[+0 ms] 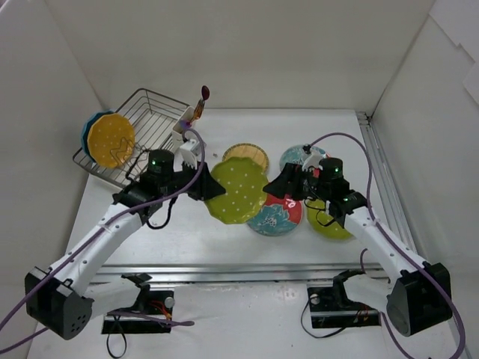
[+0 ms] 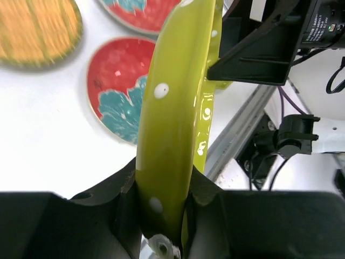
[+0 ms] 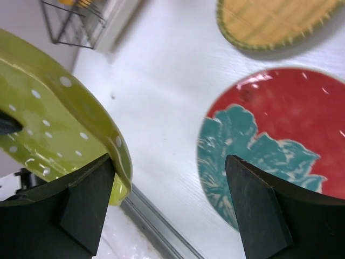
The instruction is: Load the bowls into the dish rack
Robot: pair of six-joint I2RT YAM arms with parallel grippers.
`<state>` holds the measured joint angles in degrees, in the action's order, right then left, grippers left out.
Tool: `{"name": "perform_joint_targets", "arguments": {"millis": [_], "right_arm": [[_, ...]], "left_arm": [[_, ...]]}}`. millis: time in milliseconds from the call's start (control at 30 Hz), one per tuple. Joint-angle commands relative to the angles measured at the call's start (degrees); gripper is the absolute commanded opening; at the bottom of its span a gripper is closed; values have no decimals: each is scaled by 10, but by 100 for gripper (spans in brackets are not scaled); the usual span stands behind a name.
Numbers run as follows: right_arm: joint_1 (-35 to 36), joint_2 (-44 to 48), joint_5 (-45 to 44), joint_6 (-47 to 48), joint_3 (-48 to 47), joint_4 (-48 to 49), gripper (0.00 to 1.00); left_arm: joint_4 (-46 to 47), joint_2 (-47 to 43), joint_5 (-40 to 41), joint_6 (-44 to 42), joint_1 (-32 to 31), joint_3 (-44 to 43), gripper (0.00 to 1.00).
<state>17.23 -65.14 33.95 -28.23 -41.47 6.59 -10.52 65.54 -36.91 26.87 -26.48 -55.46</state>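
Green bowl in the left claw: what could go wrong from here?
The left gripper pinches the green bowl only at its rim, so it might slip onto the red bowl below. The open right gripper sits close beside it and could knock it. The rack already holds an orange bowl it could hit.

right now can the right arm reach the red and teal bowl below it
Probably yes: the right end effector is open above the red and teal bowl, nothing on it, though the green bowl crowds one finger.
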Motion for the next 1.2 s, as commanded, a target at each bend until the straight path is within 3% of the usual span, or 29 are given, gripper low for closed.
{"name": "perform_joint_targets", "arguments": {"millis": [0,200,367,767,967,1167], "right_arm": [[-41,39,-57,21,-13,-29,77],[-62,65,-13,20,-30,-29,80],[-61,49,5,20,-46,-25,81],[-65,49,5,36,-23,-22,81],[-65,43,16,41,-19,-16,81],[-67,30,35,46,-12,-14,81]], "left_arm": [[-48,-78,131,-110,55,-112,0],[-84,-67,139,-136,91,-165,0],[-40,-58,112,-97,91,-131,0],[-118,-73,278,-253,171,-276,0],[-40,-60,364,-374,215,-267,0],[74,-13,325,-462,296,-257,0]]}}
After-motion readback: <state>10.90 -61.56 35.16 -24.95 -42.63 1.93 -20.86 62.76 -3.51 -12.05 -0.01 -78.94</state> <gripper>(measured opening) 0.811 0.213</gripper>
